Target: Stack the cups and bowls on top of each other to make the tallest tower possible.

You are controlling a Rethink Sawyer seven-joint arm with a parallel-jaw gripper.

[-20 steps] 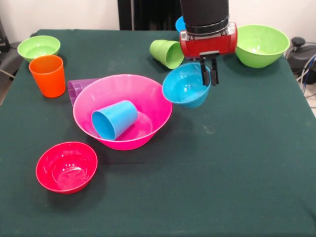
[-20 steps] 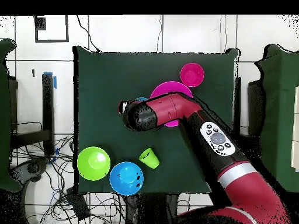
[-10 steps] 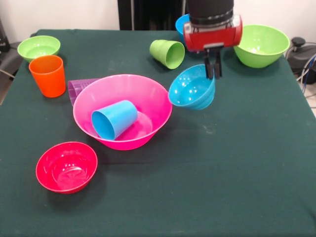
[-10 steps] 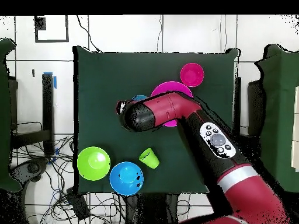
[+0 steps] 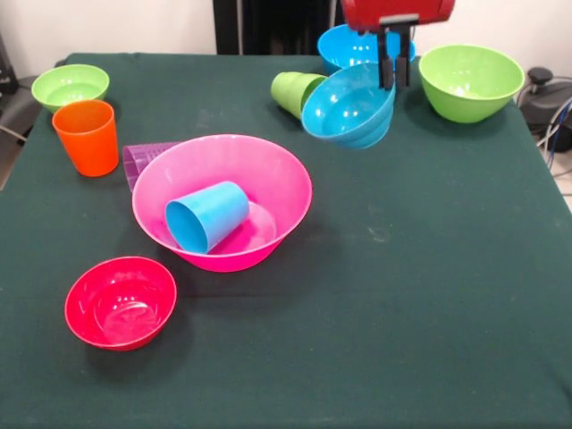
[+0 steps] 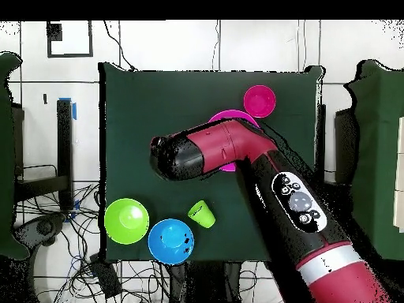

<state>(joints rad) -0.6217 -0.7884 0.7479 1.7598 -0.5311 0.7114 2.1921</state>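
Observation:
My gripper (image 5: 393, 80) hangs from the top edge of the front view, shut on the right rim of a small light blue bowl (image 5: 347, 109), which tilts in the air right of the large pink bowl (image 5: 273, 179). A light blue cup (image 5: 206, 216) lies on its side inside the pink bowl. A purple cup (image 5: 141, 159) lies behind the pink bowl's left side. An orange cup (image 5: 87, 136) stands upright at the left. A green cup (image 5: 290, 89) lies on its side behind the held bowl. In the overhead view the arm (image 6: 237, 154) hides the gripper and most of the pink bowl (image 6: 225, 118).
A small red bowl (image 5: 121, 302) sits at the near left and also shows in the overhead view (image 6: 259, 101). A small green bowl (image 5: 70, 86) is far left. A medium blue bowl (image 5: 344, 43) and a medium green bowl (image 5: 471, 82) stand at the far right.
My gripper has risen with the small light blue bowl, lifting it clear of the pink bowl's rim and higher above the table. Nothing else has moved.

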